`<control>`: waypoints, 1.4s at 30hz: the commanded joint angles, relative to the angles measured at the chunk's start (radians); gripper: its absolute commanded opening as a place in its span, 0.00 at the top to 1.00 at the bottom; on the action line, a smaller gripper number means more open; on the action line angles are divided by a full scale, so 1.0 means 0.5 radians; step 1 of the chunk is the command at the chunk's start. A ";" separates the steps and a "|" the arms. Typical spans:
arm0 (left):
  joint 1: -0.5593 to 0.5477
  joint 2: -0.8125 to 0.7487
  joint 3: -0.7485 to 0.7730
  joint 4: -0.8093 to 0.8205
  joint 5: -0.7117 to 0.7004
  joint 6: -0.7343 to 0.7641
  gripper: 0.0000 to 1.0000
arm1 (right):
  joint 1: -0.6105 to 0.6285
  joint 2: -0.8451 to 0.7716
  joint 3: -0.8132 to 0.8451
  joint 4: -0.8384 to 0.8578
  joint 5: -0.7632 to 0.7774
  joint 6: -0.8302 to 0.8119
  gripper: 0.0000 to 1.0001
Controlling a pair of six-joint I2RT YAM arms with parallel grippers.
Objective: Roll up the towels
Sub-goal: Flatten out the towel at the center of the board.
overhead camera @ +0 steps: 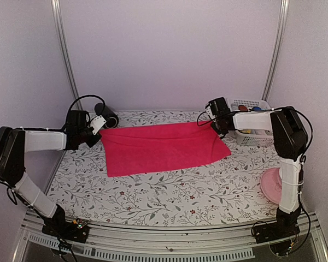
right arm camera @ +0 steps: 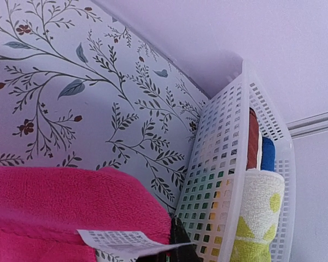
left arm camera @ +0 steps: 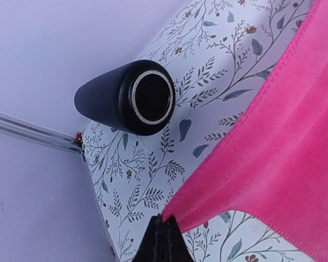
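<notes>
Hot pink towel with far edge held up off floral table. Left gripper clamping far-left corner. Right gripper sitting at far-right corner, gripping it. Rolling seemingly not yet begun; next move likely calling for both ends curling far edge over evenly.

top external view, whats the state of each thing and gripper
hot pink cloth towel: held up by its far corners, unrolled
black cylinder: lying on its side
white perforated plastic basket: upright, holding rolled towels
round pink plate: lying flat, partly hidden
left gripper: fingers shut on a far towel corner
right gripper: fingers shut on the other far corner
</notes>
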 commanded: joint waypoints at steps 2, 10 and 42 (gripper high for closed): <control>0.073 -0.313 -0.033 -0.035 -0.042 -0.015 1.00 | 0.078 -0.425 -0.256 0.059 -0.069 0.070 0.98; 0.201 -0.898 0.104 -0.724 0.248 -0.122 1.00 | 0.403 -0.976 -0.581 -0.024 0.078 0.246 0.98; 0.535 -0.327 0.554 -0.719 0.078 -0.150 1.00 | 0.477 -0.191 0.515 -0.098 0.168 0.070 0.98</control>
